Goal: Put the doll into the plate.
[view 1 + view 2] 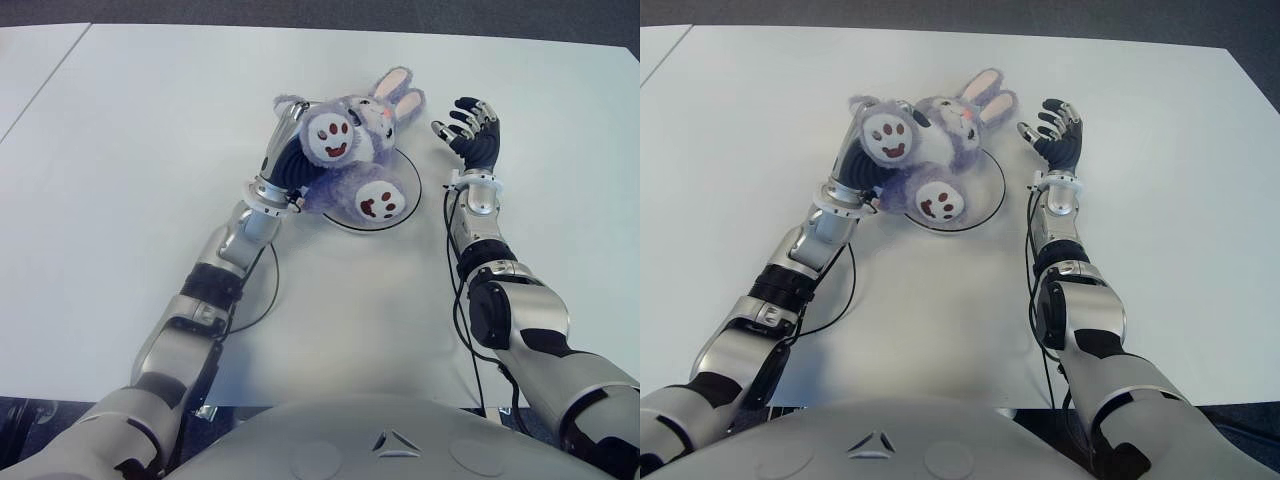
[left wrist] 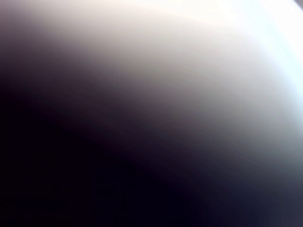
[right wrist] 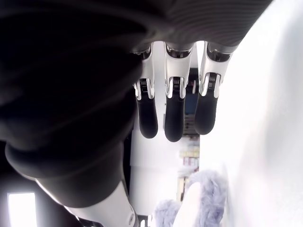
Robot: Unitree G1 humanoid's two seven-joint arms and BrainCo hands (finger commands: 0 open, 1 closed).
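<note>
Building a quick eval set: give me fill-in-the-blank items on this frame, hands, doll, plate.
1. The purple rabbit doll is grasped by the robot's ____ hand.
2. The doll shows over the plate, whose dark rim is ____ in shape.
3. The right hand holds nothing; its fingers are ____.
4. Everything sits on a ____ table.

Missing words: left; round; open; white

Lilac plush doll (image 1: 352, 140) with pink-lined ears, white soles with dark red paw prints, white table (image 1: 150, 150), black-rimmed plate (image 1: 410, 195)
</note>
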